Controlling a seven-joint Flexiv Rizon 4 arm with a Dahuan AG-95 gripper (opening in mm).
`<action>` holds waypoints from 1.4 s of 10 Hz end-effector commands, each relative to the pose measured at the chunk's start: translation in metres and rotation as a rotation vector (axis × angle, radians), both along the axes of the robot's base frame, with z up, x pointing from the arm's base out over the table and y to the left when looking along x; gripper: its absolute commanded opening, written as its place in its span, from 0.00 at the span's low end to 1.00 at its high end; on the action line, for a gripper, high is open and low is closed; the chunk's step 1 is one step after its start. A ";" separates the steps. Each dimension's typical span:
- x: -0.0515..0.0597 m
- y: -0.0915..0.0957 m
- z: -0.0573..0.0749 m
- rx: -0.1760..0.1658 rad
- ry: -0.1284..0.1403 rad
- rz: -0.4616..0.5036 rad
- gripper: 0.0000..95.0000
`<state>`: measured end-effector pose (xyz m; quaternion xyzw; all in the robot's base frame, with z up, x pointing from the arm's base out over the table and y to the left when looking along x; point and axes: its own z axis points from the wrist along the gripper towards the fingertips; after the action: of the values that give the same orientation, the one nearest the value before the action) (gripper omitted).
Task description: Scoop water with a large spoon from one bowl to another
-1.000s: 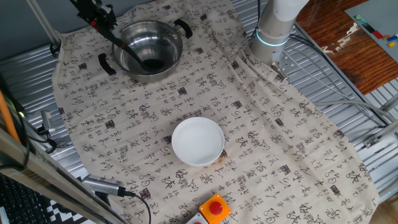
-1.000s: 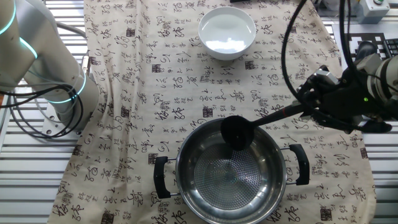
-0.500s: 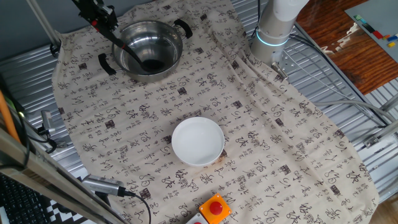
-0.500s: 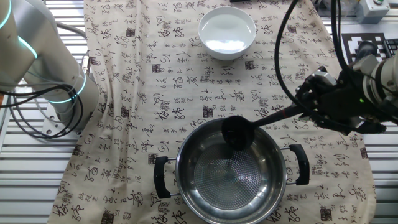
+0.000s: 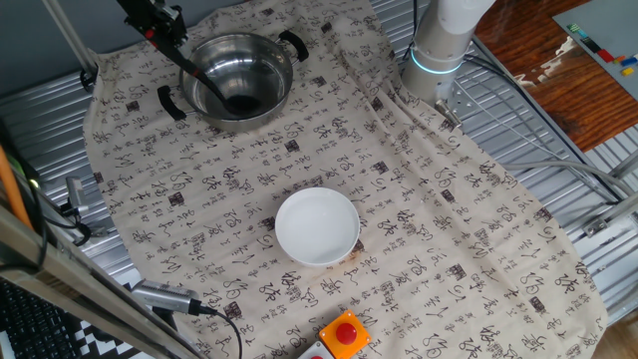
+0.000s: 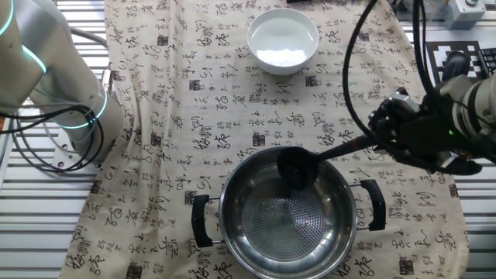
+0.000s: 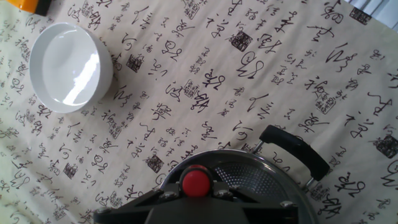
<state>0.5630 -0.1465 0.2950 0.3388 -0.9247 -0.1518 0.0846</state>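
Ladle (image 6: 295,166) over steel pot (image 6: 288,221) (white bowl (image 6: 283,40) well apart).

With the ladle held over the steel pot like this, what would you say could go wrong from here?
The ladle sits just inside the pot's rim, so withdrawing it low might catch the rim and shift the pot. The hand grips the thin handle far from the scoop; it might twist and spill. The return to the white bowl could drip on the cloth.
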 end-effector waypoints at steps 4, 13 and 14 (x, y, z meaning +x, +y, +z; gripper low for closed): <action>0.003 -0.011 -0.002 0.010 0.003 0.022 0.00; 0.004 -0.013 -0.004 -0.158 0.040 0.094 0.00; 0.004 -0.013 -0.005 -0.179 0.039 0.112 0.00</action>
<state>0.5670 -0.1594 0.2908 0.3762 -0.9129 -0.0741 0.1401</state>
